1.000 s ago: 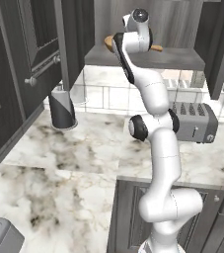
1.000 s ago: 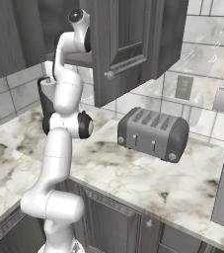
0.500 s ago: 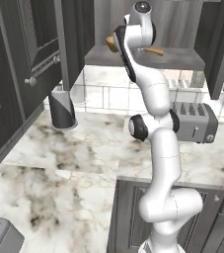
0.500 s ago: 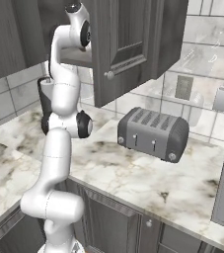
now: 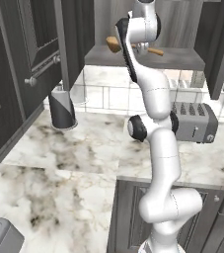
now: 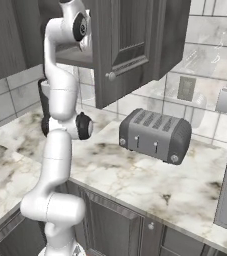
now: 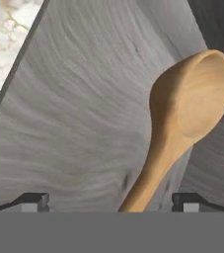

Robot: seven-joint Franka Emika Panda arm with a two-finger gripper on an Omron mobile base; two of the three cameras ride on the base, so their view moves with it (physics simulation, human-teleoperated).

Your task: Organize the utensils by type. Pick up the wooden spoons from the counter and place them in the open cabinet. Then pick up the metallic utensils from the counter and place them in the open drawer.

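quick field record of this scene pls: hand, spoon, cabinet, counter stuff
hand: open, fingertips wide apart, up at the cabinet shelf
wooden spoon: lying on the shelf between the open fingertips, bowl pointing away from the hand; contact cannot be told
cabinet: doors open, grey inner shelf; wooden pieces show on it past the arm in the left base view
counter: white marble with grey-brown veins
toaster: grey, four slots, on the counter
striped container: on the counter by the wall tiles
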